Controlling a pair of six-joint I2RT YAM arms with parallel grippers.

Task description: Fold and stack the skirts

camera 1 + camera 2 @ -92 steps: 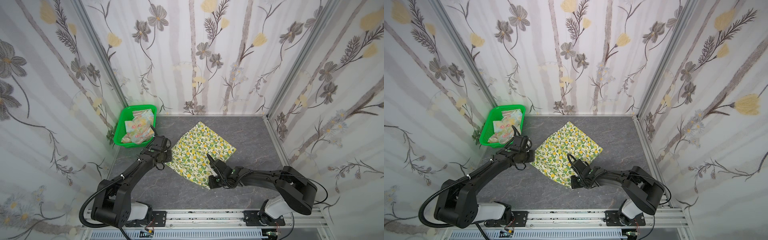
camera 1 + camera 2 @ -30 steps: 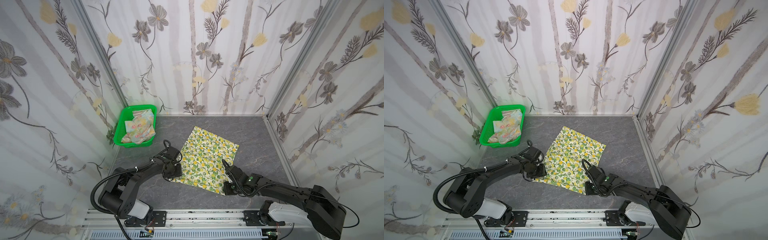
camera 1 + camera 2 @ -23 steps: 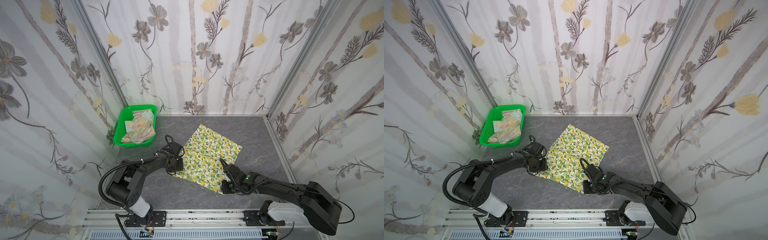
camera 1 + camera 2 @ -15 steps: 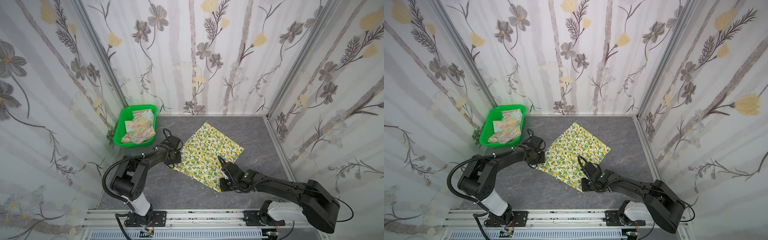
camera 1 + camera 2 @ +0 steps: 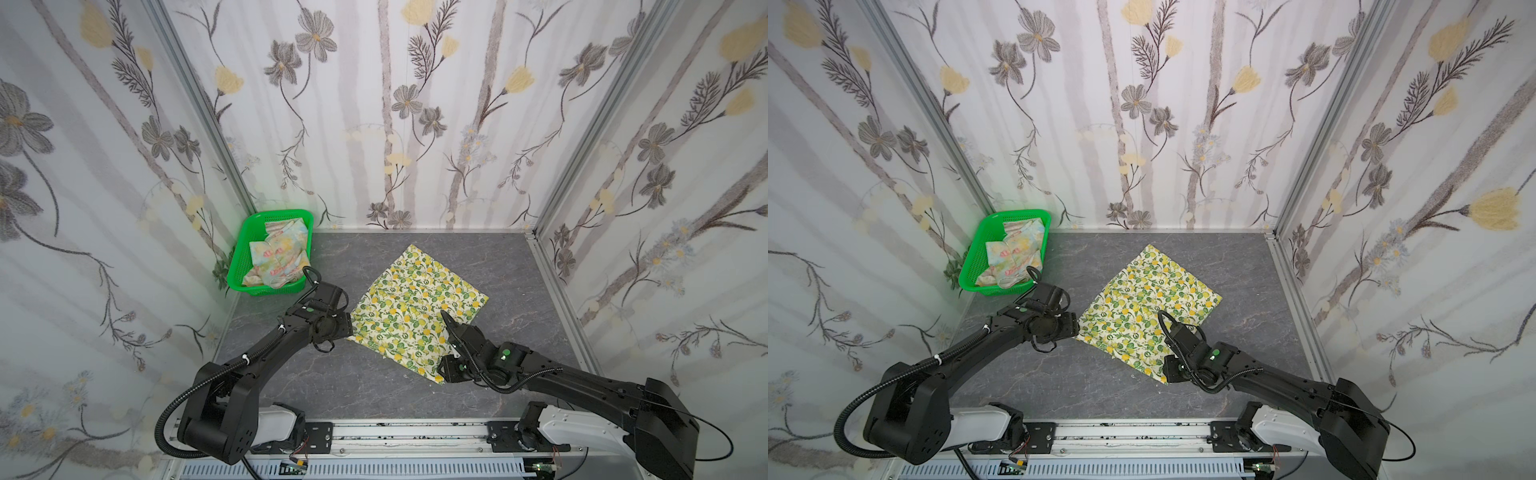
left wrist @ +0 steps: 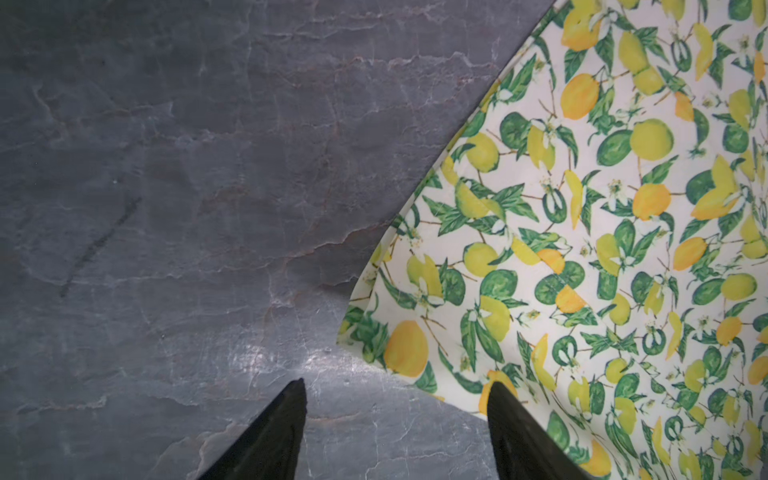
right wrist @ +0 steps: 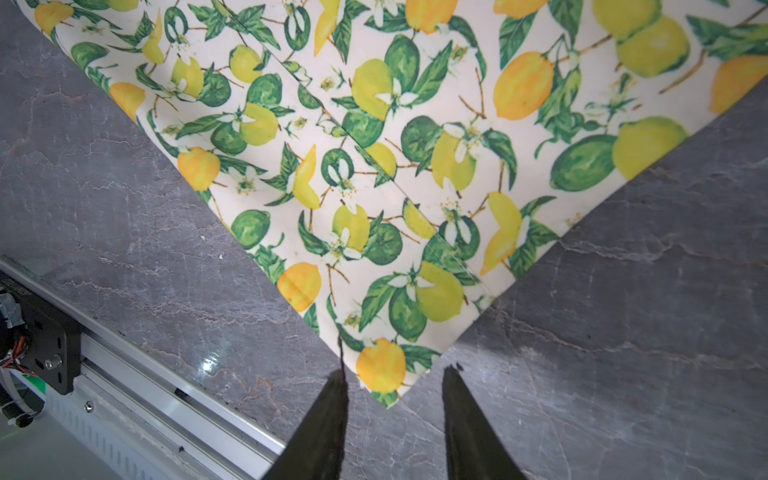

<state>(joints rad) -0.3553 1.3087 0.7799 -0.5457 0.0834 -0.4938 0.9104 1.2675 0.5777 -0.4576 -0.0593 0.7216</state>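
Observation:
The cream skirt with lemons and green leaves [image 5: 415, 307] [image 5: 1146, 299] lies flat on the grey table, turned like a diamond. My left gripper [image 5: 349, 328] [image 6: 397, 384] stands open at its left corner, with bare table between the fingers and the cloth [image 6: 602, 249] just ahead. My right gripper [image 5: 442, 370] [image 7: 395, 371] is open at the near corner; the tip of the cloth [image 7: 374, 166] lies loose on the table between the spread fingertips. The pastel skirt with pink flowers [image 5: 278, 257] [image 5: 1017, 249] sits crumpled in the basket.
The green perforated basket [image 5: 249, 226] [image 5: 984, 232] stands in the back left corner, just behind my left arm. Flowered walls close in the back and both sides. A metal rail [image 5: 395, 432] [image 7: 124, 374] runs along the table's front edge.
Both grippers have opened and let go of the lemon skirt's corners. Before that the skirt was shifted a little to the right and turned; it now lies flat.

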